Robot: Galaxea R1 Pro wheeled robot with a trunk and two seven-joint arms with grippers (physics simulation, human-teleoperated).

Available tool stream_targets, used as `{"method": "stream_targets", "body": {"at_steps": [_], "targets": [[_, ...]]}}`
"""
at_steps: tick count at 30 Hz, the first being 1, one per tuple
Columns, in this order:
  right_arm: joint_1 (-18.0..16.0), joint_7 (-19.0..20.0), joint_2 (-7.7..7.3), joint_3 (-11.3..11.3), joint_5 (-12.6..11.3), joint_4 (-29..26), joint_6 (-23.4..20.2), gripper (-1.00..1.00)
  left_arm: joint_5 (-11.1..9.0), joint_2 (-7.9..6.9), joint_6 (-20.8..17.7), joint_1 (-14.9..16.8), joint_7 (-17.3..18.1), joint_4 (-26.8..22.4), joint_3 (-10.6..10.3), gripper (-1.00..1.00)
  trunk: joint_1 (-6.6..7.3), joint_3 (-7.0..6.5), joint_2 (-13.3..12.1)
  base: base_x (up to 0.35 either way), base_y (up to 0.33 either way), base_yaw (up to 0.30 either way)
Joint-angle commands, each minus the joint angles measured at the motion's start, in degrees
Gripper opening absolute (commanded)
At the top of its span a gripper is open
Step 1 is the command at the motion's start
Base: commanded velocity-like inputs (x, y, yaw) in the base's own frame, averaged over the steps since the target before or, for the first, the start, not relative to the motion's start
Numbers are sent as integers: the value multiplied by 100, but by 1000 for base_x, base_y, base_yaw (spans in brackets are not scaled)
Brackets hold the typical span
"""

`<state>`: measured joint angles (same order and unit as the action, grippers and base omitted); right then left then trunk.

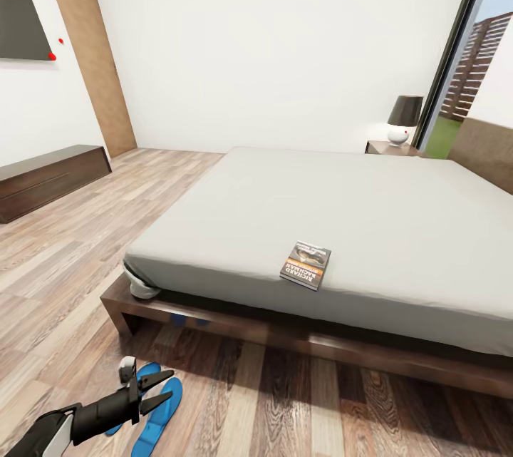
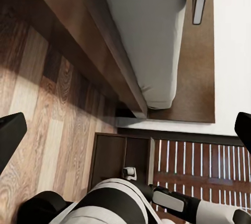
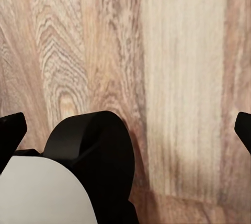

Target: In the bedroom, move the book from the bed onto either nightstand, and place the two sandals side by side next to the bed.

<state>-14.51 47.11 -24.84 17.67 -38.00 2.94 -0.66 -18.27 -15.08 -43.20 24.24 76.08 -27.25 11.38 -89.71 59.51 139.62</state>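
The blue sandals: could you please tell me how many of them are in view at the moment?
2. Both sandals lie on the wood floor near the bed's foot corner, side by side: one beside the left gripper, the other partly hidden behind that gripper.

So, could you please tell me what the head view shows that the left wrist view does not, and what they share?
Head view alone: the book lying on the mattress, two blue sandals on the floor beside the bed frame, the left gripper above them with jaws apart, a lamp on the far nightstand.

Left wrist view alone: the robot's own body.

Both: the bed, plank floor and slatted panelling.
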Motion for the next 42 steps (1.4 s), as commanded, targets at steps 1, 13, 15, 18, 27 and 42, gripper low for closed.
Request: {"method": "stream_targets", "body": {"at_steps": [1, 13, 15, 18, 27, 42], "targets": [[-8, 29, 2, 47, -55, 19, -10, 100, -10, 1, -57, 2, 11, 0, 4, 100, 1, 5, 2, 0, 0, -20], [-8, 19, 7, 56, -42, 22, -8, 100, -10, 5, -57, 1, -14, 0, 4, 100, 1, 5, 2, 0, 0, -151], [-8, 18, 10, 58, -40, 22, -7, 100, -10, 7, -57, 1, -17, 0, 4, 100, 1, 5, 2, 0, 0, -216], [-8, 18, 12, 60, -39, 22, -5, 100, -10, 10, -57, 3, -20, 0, 4, 100, 1, 5, 2, 0, 0, -220], [-7, 17, 27, 59, -34, 22, 1, 100, -10, 14, -57, 2, -22, 0, 4, 100, 1, 5, 2, 0, -29, -223], [-7, 13, 117, 60, -29, 22, 14, 100, -8, 13, -57, 1, -23, 0, 4, 100, 1, 5, 2, 0, -71, -219]]}}
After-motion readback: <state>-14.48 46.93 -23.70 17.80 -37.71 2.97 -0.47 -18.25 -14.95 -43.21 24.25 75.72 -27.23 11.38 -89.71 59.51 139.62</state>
